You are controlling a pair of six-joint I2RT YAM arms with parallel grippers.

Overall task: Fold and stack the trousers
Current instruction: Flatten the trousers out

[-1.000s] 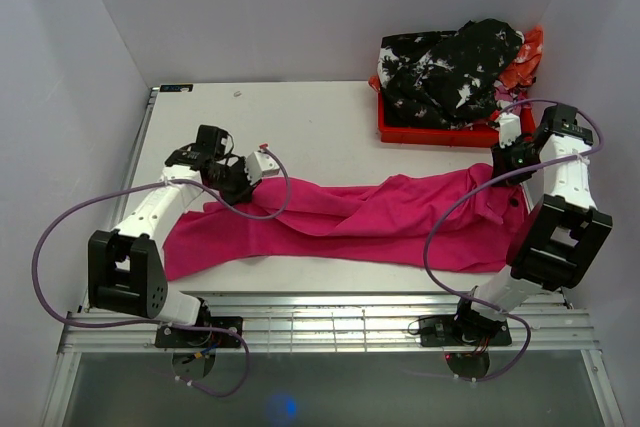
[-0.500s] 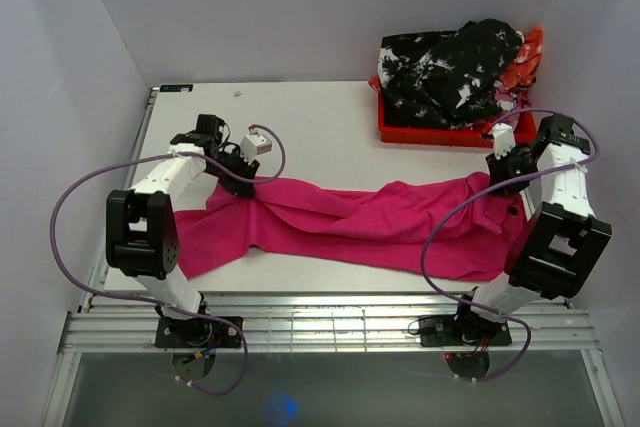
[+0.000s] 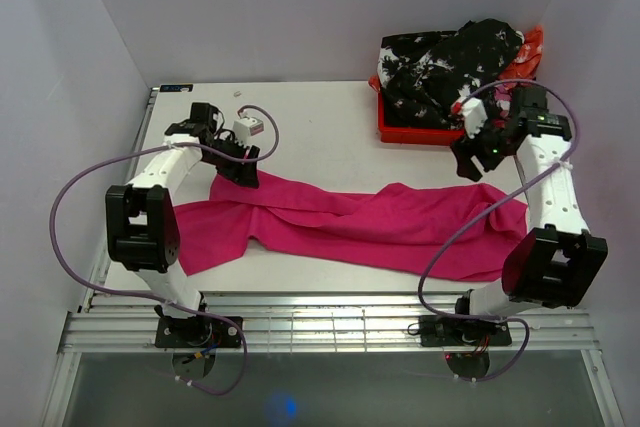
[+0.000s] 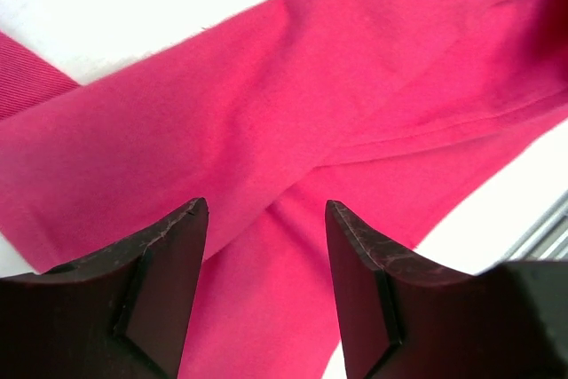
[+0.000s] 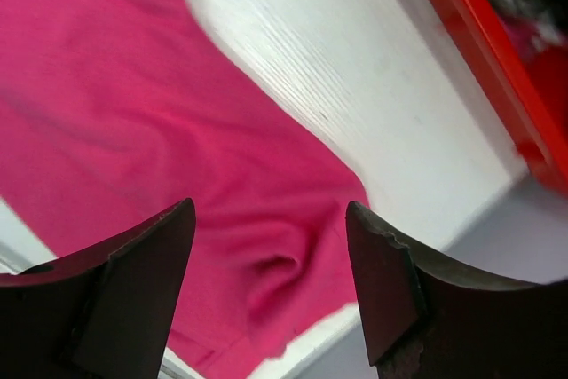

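trousers point(image 3: 370, 222) lay spread along the worktop point(image 3: 320, 127)
left hand point(image 4: 264, 203) and right hand point(image 5: 269, 203) hung over the cloth; both gaped wide, gripping nothing

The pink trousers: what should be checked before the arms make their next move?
1. Left gripper open, holding nothing: ok.
2. Right gripper open, holding nothing: ok.
3. Trousers smooth on the table: not ok, creases run through the middle.
4. Trousers clear of the red crate: ok, bare table between them.
5. Trousers folded: not ok, they lie stretched out lengthwise.
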